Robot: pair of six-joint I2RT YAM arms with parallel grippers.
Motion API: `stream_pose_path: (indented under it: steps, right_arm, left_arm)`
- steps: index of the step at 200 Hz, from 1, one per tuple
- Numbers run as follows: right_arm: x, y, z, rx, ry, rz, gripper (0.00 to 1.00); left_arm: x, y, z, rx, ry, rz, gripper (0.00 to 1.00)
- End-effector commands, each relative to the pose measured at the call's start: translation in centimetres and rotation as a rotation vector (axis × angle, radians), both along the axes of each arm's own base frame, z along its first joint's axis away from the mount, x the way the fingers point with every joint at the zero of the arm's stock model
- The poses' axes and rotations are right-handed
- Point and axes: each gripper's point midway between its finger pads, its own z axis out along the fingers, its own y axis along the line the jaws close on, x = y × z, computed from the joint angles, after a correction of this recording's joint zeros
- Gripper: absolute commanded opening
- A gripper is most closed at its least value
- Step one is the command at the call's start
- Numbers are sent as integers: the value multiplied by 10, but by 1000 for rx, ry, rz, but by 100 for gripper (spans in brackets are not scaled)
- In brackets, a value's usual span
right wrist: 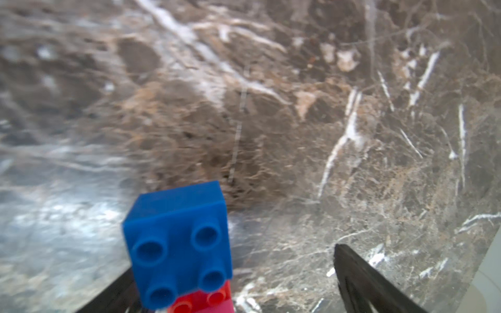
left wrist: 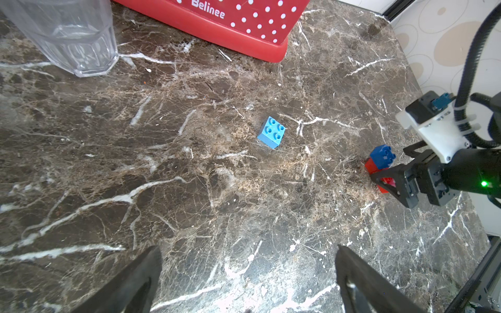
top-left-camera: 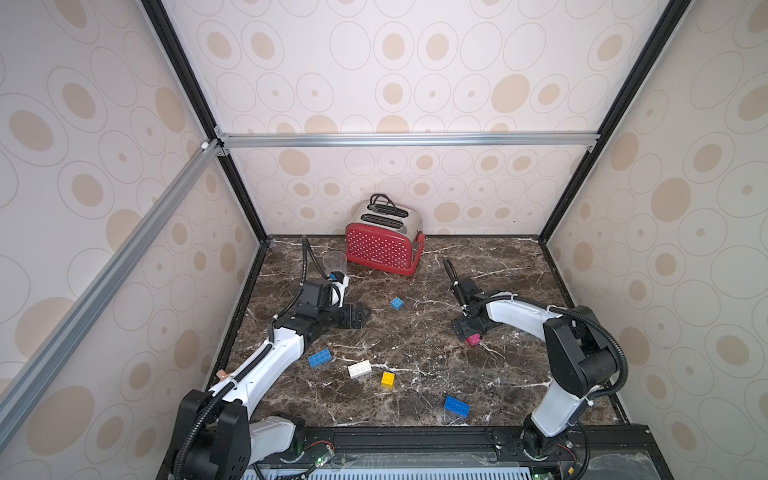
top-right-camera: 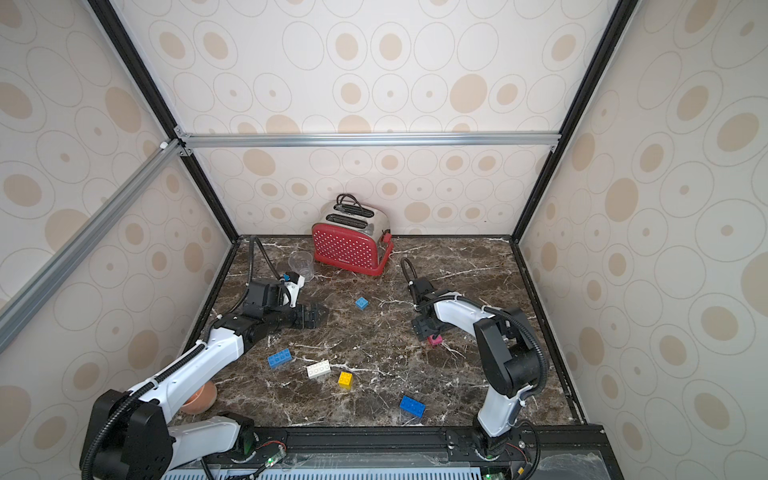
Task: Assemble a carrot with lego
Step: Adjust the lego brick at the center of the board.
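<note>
A short stack of joined lego stands on the marble table (top-left-camera: 415,332) at the right: a blue brick (right wrist: 176,244) on a red one (right wrist: 200,299) on a pink one (top-left-camera: 473,340). My right gripper (right wrist: 235,260) is open around this stack, which sits close to one finger. Loose lego lies apart: a light blue brick (top-left-camera: 397,303) (left wrist: 271,132) mid-table, and a blue long brick (top-left-camera: 320,358), a white one (top-left-camera: 360,369), a yellow one (top-left-camera: 388,378) and another blue one (top-left-camera: 456,405) towards the front. My left gripper (top-left-camera: 368,311) (left wrist: 249,248) is open and empty, left of the light blue brick.
A red dotted toaster (top-left-camera: 384,241) stands at the back wall with a clear glass (top-left-camera: 335,262) (left wrist: 67,35) to its left, just behind my left wrist. A terracotta bowl (top-right-camera: 199,397) sits under my left arm. Patterned walls enclose three sides.
</note>
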Motion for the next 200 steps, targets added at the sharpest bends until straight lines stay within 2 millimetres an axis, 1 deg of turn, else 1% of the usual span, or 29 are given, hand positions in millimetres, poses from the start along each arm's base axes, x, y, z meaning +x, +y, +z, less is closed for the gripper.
stream_pose_path:
  steps: [1, 17, 27, 47, 70, 86, 121, 133, 137, 145, 172, 188, 200]
  right_arm:
    - [-5, -16, -5, -32, 42, -45, 99]
    - [-6, -22, -6, -27, 48, -62, 99]
    - [-7, -22, -5, -17, 49, -62, 99]
    - [-6, -16, 1, 26, 37, -59, 99]
    - [-7, -5, 18, 108, 12, -87, 99]
    - [-11, 1, 28, 149, 5, -110, 99]
    - [-25, 11, 45, 202, 1, -146, 99]
    - [-30, 15, 50, 238, -3, -166, 99]
    - [-32, 17, 52, 252, -5, -171, 99]
    - [-36, 21, 55, 279, -10, -180, 99]
    - [-49, 32, 61, 371, -24, -212, 99]
    - [-55, 36, 64, 405, -30, -219, 99]
    - [-58, 38, 65, 416, -34, -218, 99]
  left_arm:
    - [-2, 1, 7, 19, -21, -11, 99]
    - [-2, 1, 7, 18, -19, -12, 99]
    - [-3, 1, 7, 17, -18, -9, 99]
    - [-4, 3, 6, 18, -4, 1, 99]
    - [-17, 5, 1, 55, 38, 25, 99]
    - [-34, -5, -2, 142, 59, -7, 99]
    - [-79, -51, -11, 243, 155, -92, 99]
    - [-89, -62, -14, 270, 184, -96, 97]
    - [-97, -62, -18, 298, 211, -101, 96]
    - [-103, -65, -21, 324, 240, -101, 95]
    - [-115, -70, -32, 364, 311, -62, 87]
    - [-121, -77, -34, 383, 313, -66, 82]
    - [-126, -81, -39, 415, 334, -64, 81]
